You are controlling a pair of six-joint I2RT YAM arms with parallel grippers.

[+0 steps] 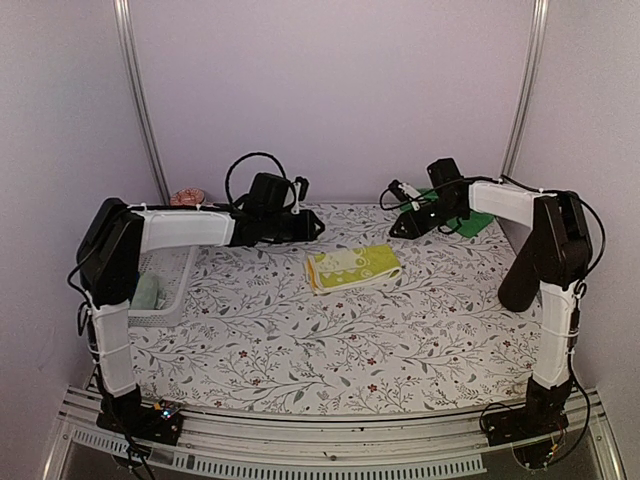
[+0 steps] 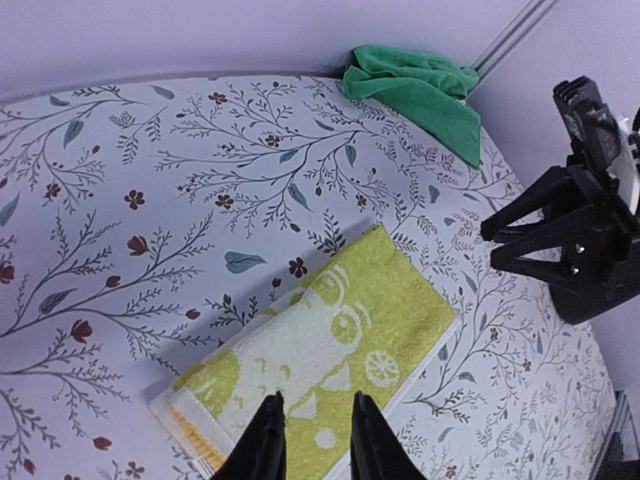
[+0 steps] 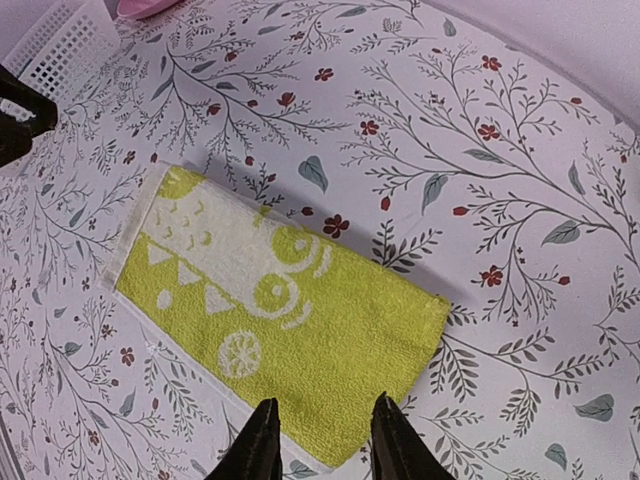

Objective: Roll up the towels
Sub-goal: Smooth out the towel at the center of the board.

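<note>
From above, the yellow towel (image 1: 353, 268) lay flat in the middle of the flowery surface (image 1: 330, 340). It was folded into a long strip. The green towel (image 1: 470, 222) lay in a bunch at the far right corner, partly under my right arm. My left gripper (image 1: 310, 228) hung to the left of the yellow towel and my right gripper (image 1: 400, 225) hung to its right, both apart from it. A white basket (image 1: 170, 285) sat at the left edge of the surface, and a pink bowl (image 1: 187, 197) sat behind it by the back wall.

From my left wrist, my left gripper (image 2: 316, 400) was a little way open and had nothing in it. It was over one short end of the yellow towel (image 2: 330, 360), which had pale white shapes on it. The green towel (image 2: 415, 85) lay crumpled in the far corner, well apart. My right gripper (image 2: 490, 248) showed at the right side, its two fingers spread.

From my right wrist, my right gripper (image 3: 326, 402) was a little way open too, and held nothing. It was over the other short end of the yellow towel (image 3: 290, 320). I could not tell if the fingertips touched the cloth. The basket (image 3: 65, 35) and the pink bowl (image 3: 150, 8) showed at the top left
</note>
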